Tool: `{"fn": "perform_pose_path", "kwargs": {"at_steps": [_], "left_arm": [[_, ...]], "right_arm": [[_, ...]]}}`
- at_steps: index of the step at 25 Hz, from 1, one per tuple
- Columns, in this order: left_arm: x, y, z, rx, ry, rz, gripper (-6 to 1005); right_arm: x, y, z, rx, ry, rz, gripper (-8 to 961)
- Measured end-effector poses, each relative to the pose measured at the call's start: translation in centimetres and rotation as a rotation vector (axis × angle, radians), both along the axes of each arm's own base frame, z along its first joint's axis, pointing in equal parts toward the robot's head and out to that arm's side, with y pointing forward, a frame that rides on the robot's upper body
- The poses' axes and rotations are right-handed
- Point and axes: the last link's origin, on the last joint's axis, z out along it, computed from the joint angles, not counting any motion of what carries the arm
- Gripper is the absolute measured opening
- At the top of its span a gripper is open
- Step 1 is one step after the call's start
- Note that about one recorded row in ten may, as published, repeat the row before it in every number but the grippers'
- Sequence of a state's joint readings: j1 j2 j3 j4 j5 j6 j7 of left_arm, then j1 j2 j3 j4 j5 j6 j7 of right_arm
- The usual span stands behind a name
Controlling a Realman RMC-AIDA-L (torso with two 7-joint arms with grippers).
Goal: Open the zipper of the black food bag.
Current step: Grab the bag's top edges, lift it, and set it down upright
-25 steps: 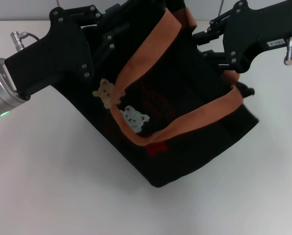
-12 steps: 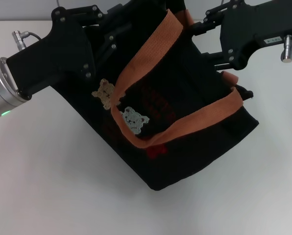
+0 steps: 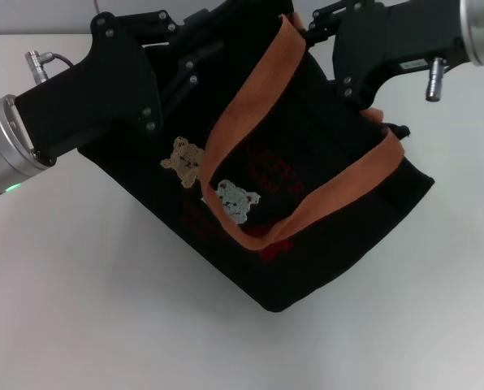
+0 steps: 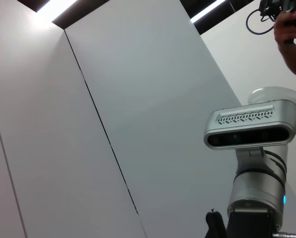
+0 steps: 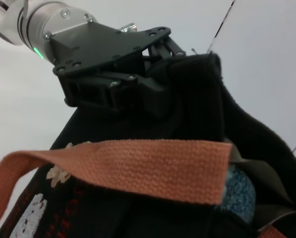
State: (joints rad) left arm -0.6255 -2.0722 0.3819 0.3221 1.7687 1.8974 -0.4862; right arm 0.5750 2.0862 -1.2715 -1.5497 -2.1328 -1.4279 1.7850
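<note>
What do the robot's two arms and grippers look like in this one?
Both arms end in silver cylindrical wrist sections carrying matte black, angular gripper housings with visible screws and linkage bars. The left gripper has a small silver connector plug with a thin cable near its wrist and a green light on the silver section. The right gripper carries a small white label and a silver connector plug on its housing.
</note>
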Motion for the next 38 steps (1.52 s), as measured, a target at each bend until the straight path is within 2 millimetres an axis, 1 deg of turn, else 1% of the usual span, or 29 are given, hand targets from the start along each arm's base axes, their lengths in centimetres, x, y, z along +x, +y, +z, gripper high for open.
{"fn": "perform_pose_path", "kwargs": {"at_steps": [12,18,26,30,38], "left_arm": [[0.1,0.1,0.0,0.000,0.000,-0.003,179],[0.2,0.1,0.0,0.000,0.000,-0.006,178],[0.2,0.1,0.0,0.001,-0.002,-0.005,177],[0.2,0.1,0.0,0.003,-0.003,-0.004,177],[0.1,0.1,0.1,0.006,-0.007,0.000,176]], "right_arm": [[-0.1,-0.4,-1.3,0.071,-0.016,0.077,545],[0.1,-0.4,-1.5,0.069,-0.024,0.093,461],[0.4,-0.1,-2.3,0.071,-0.027,0.089,290],[0.4,-0.1,-2.7,0.058,-0.037,0.096,63],[0.5,-0.1,-2.7,0.052,-0.049,0.095,0]]}}
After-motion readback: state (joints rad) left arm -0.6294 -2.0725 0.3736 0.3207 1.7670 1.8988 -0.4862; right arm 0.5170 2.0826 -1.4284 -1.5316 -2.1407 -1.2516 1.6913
